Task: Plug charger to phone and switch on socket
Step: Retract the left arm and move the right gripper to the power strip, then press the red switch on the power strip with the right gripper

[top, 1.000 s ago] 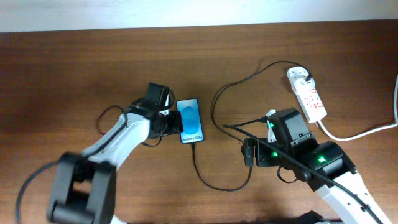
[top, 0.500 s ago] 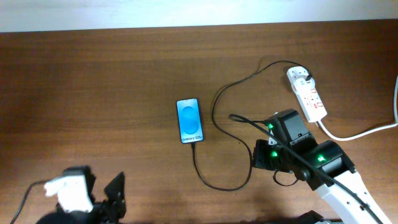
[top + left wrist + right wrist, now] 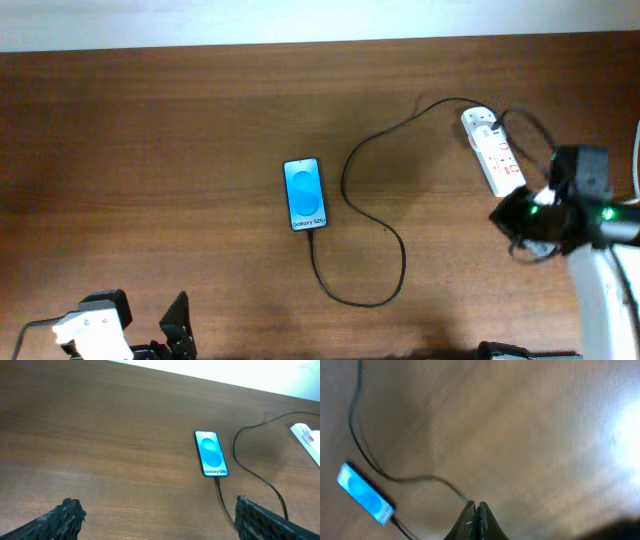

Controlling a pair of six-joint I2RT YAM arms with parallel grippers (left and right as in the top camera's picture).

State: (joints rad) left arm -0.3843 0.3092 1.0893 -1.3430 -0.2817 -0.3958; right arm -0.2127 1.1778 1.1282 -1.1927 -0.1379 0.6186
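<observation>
The charger appears seated in the phone at frame centre. The right gripper, clenched empty, hovers beside the upper-right socket. Next it should press the switch. The left gripper is spread open.

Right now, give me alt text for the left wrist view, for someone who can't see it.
A phone with a blue screen lies on a wooden table, the black charger running from its near end. The white socket peeks in at right; the open left hand frames the bottom corners.
</observation>
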